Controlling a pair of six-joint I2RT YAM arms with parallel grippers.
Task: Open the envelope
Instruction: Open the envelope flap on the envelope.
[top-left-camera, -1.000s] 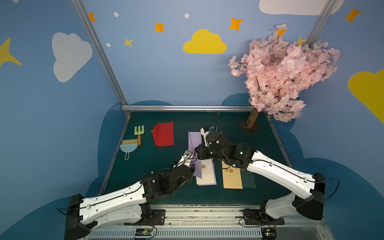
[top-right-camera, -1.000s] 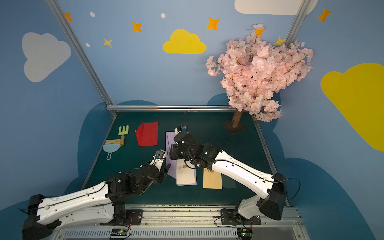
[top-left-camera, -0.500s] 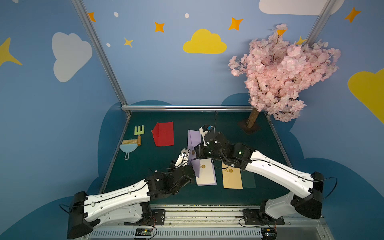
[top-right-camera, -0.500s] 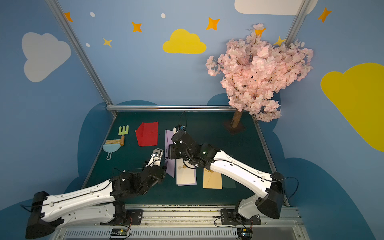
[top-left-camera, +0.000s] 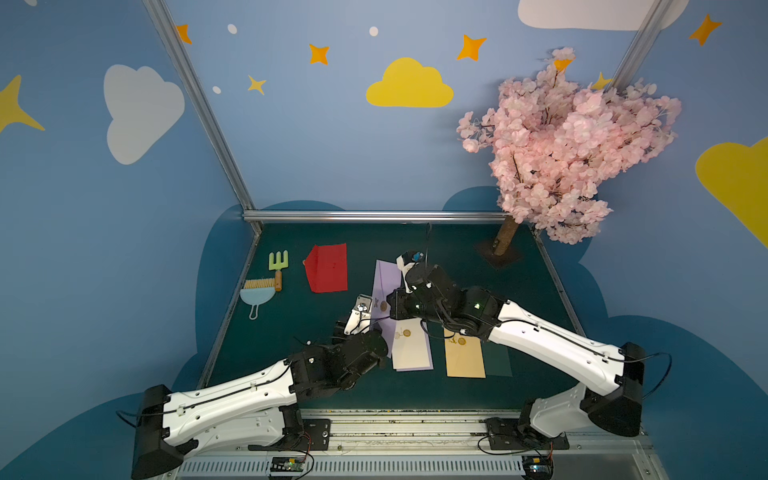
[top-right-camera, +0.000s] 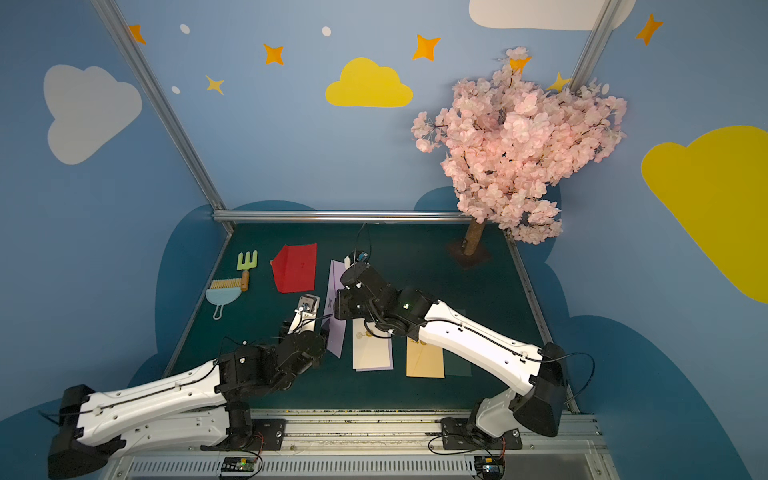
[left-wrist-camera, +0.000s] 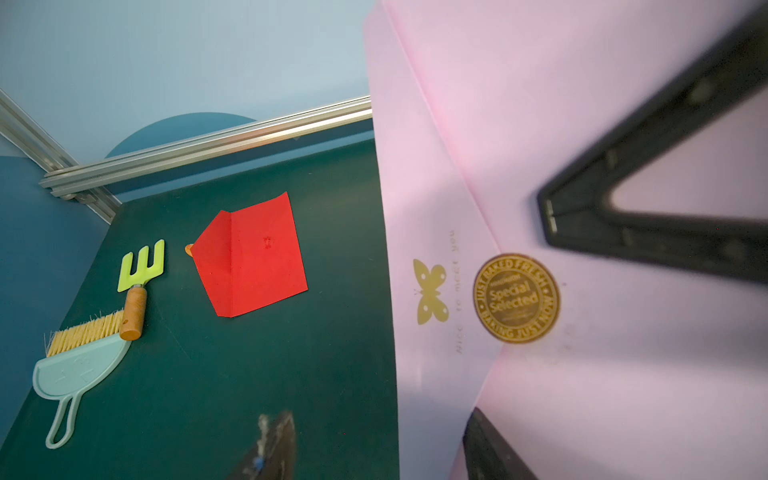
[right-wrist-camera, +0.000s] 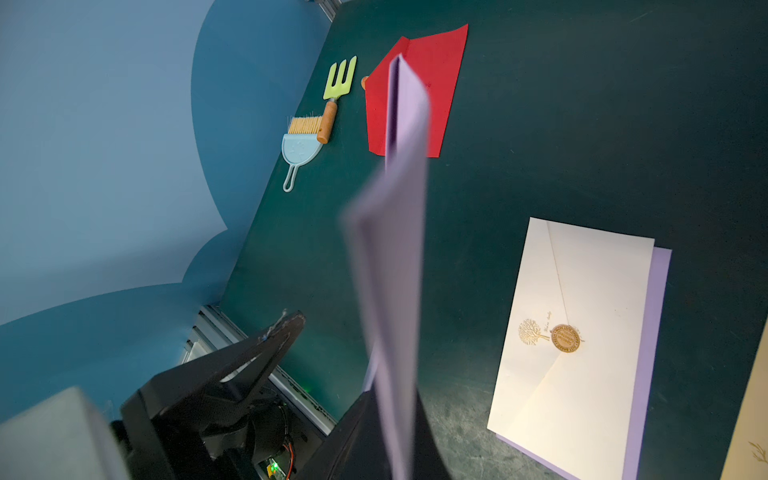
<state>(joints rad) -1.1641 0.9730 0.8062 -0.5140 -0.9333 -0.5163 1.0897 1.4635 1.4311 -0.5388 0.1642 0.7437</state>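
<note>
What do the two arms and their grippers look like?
Left arm and right arm: glossy white link shells, black joints and bases, thin black cables looping outside. A green light glows on the right arm's wrist. Left gripper and right gripper: black, triangular open-frame fingers.

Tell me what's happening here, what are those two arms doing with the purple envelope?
The right gripper is shut on a lilac envelope, holding it up on edge above the green table. The left gripper is open right beside it, near the flap with the gold sticker. That sticker is in place, so the envelope is not opened yet. A cream envelope and a tan envelope lie flat nearby.
</note>
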